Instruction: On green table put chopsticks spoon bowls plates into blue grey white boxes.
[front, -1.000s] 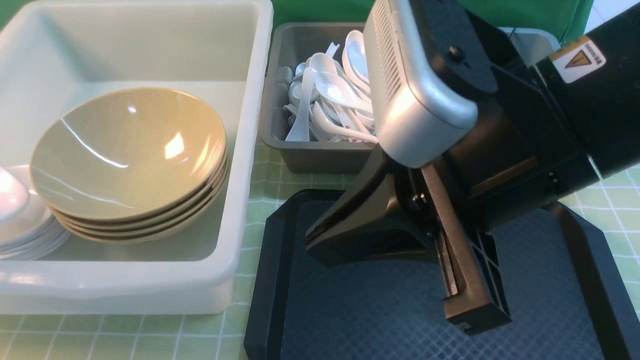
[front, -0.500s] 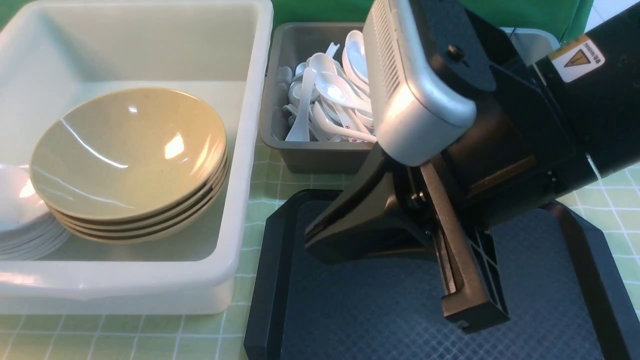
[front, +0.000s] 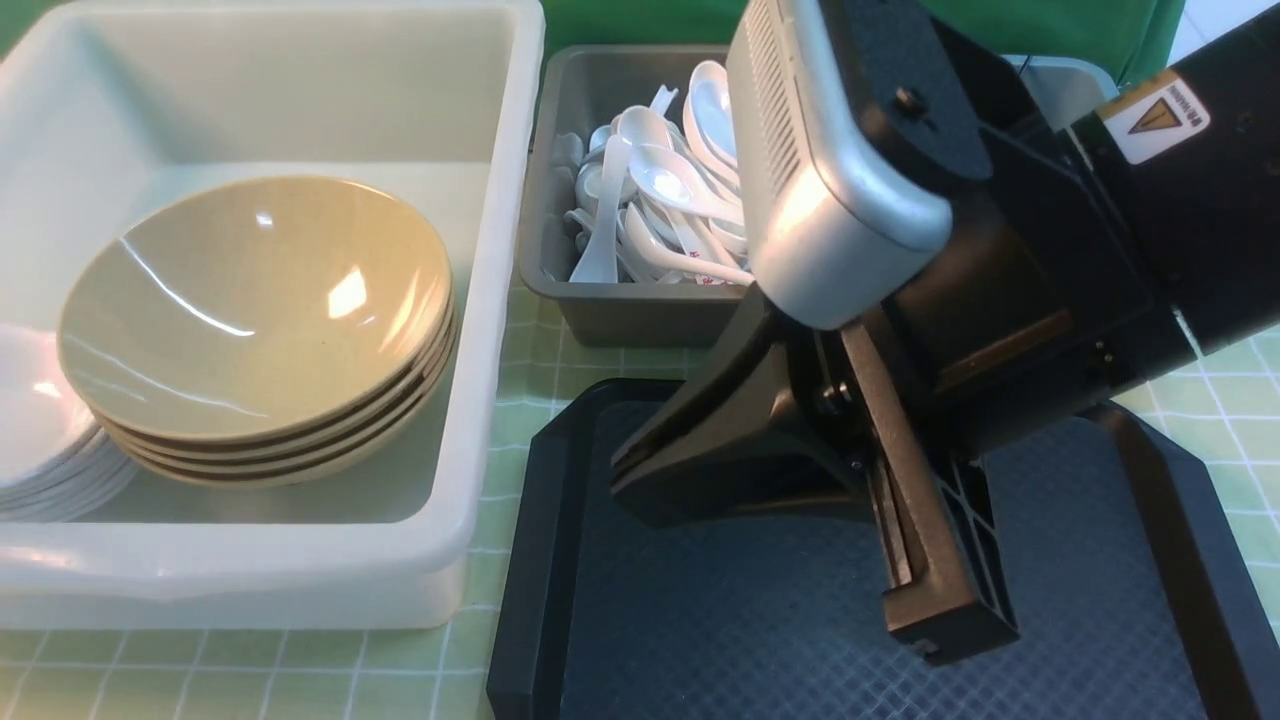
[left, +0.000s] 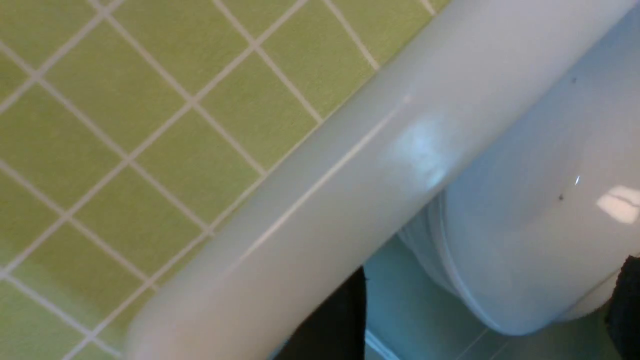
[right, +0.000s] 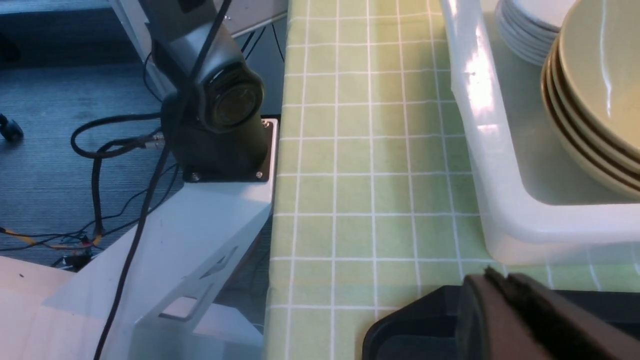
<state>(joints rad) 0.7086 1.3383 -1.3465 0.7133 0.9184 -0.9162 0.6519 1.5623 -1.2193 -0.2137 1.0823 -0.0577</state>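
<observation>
Right gripper (front: 770, 480) is held pressed together, empty, above the black tray (front: 540, 560); left gripper is open.

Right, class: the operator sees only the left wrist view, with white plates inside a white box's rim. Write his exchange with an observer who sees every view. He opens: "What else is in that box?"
Observer: A stack of tan bowls sits next to the plates in the white box.
Operator: Where are the spoons?
Observer: White spoons lie piled in a grey box to the right of the white one.
Operator: And the right tool?
Observer: The right tool is shut, over a black tray.
</observation>
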